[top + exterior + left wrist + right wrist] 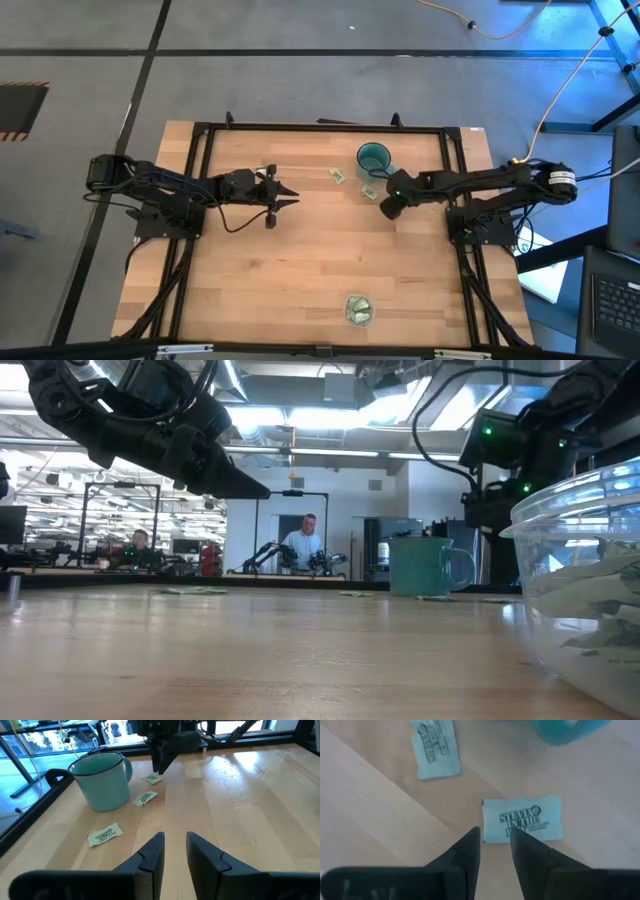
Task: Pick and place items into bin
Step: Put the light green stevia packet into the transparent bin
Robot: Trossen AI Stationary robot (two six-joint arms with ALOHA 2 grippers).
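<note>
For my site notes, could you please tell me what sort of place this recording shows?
Most likely a robotics lab or workshop: the pale wooden table sits in a black metal frame, other robot arms stand on benches behind, and a seated person works under exposed ceiling ducts.

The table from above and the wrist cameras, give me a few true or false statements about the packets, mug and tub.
1. The tub already holds packets. True.
2. The mug lies on its side. False: it stands upright.
3. The right gripper is over a packet beside the mug. True.
4. The left gripper holds a packet. False: its jaws are apart with nothing between them.
5. The tub stands next to the mug. False: it is at the table's opposite edge.
</note>
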